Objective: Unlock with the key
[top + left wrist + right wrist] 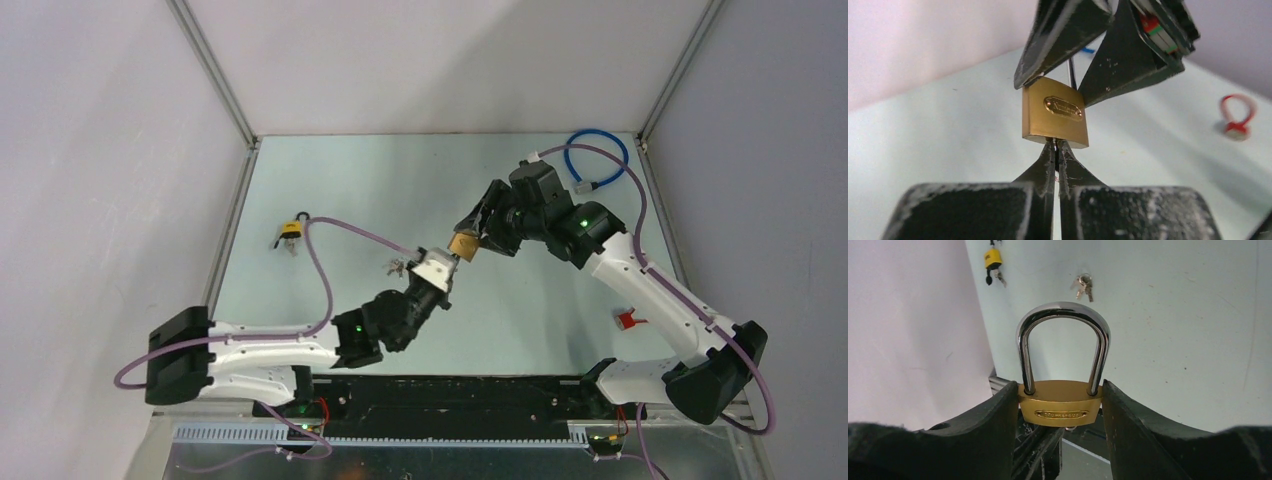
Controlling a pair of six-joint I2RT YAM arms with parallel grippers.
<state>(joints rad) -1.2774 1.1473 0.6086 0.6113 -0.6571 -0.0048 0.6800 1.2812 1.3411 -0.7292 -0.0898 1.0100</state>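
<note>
At the middle of the table, lifted clear of its surface, your left gripper has its fingers pressed flat together, with no gap showing between them in the left wrist view. The tips meet the underside of the brass padlock, right where the keyway should be. You cannot see a key blade there: anything pinched between those fingers is hidden by them, so treat the key as unconfirmed rather than inserted.

Directly opposite, your right gripper is clamped on the padlock body, one finger on each narrow side, with the nameplate facing the right wrist camera. The chrome shackle stands up between the fingers with both legs seated in the body, so the lock reads as closed.

By that evidence you have the lock held and presented and the left tips lined up at its base. What is left is the turn and the release of the shackle, and possibly the full insertion too.

Further out on the table lie a loose bunch of keys and, towards the far left corner, a yellow padlock with its own keys hanging from it. A small red item lies on the right side, and a blue cable coils at the back right.
</note>
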